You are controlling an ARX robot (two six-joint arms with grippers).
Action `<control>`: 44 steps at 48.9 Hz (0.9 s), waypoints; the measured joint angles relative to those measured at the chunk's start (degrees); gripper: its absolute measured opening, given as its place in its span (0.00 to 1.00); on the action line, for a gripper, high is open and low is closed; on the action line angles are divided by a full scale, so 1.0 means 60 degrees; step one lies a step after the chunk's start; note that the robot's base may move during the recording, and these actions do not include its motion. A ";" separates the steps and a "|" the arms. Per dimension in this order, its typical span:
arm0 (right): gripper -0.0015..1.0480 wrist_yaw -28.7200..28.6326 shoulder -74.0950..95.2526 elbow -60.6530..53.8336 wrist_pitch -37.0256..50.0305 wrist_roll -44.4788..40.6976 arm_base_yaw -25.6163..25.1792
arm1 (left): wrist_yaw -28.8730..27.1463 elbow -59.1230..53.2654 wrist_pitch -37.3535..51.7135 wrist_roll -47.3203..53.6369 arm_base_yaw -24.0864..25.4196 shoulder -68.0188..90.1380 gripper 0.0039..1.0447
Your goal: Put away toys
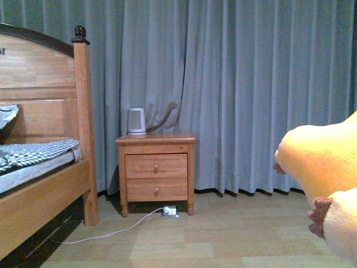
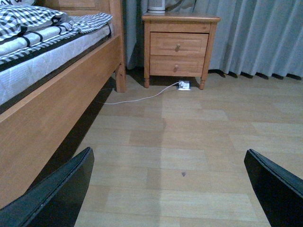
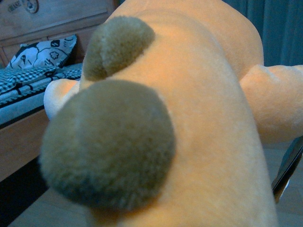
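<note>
An orange-yellow plush toy (image 1: 323,162) hangs in the air at the right edge of the front view, with a paler cream part (image 1: 343,223) and brown stitching below it. The same plush toy (image 3: 208,123) fills the right wrist view, showing two brown round patches. My right gripper is shut on it; only one dark finger (image 3: 289,168) shows at the edge. My left gripper (image 2: 168,189) is open above bare wooden floor, with nothing between its two black fingers (image 2: 57,194).
A wooden bed (image 1: 39,184) with checked bedding stands on the left. A two-drawer nightstand (image 1: 157,170) sits against grey curtains (image 1: 251,84), with a white appliance (image 1: 136,121) on top. A white cable and plug (image 1: 167,211) lie on the floor beside it.
</note>
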 joint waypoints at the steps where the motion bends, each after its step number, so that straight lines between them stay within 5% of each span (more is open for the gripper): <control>1: 0.10 0.0007 0.0000 0.0000 0.0000 0.0000 0.0000 | -0.0007 0.0000 0.0000 0.0000 0.0000 0.0000 0.94; 44: 0.10 0.0004 0.0004 0.0000 0.0000 -0.0004 0.0004 | 0.0000 0.0004 0.0000 0.0000 0.0000 0.0000 0.94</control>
